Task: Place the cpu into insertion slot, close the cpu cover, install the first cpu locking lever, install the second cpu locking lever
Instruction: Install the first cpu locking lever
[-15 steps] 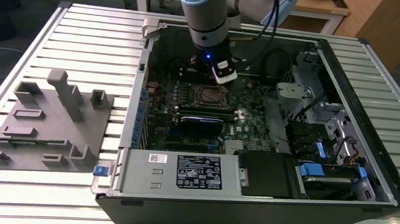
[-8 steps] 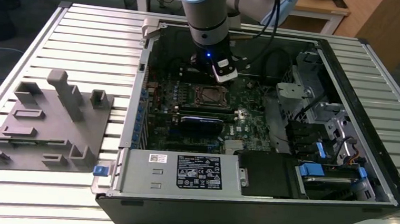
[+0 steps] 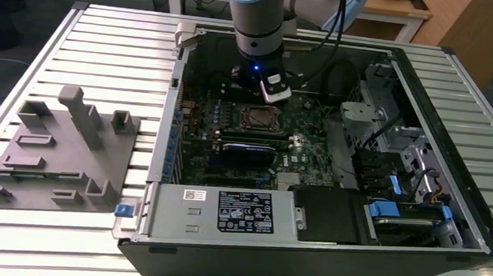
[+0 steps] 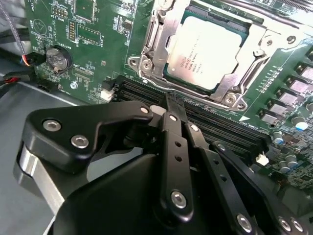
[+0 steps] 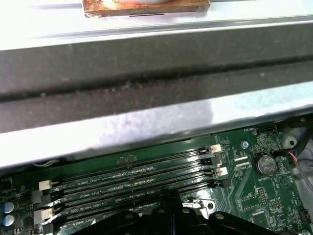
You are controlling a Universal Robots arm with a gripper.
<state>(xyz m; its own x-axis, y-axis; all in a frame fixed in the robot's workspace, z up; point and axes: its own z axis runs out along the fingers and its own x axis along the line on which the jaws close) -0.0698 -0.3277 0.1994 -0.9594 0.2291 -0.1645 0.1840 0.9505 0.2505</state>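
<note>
Currently the cpu [image 4: 208, 51] sits in the insertion slot [image 3: 257, 118], upper centre of the exterior view, inside the open computer case [image 3: 307, 263]. In the second wrist view the cpu cover [image 4: 161, 44] lies flat over it. The first wrist view shows the memory slots [image 5: 132, 178]. The hand [image 4: 167, 104] has its fingers together and grips nothing.
</note>
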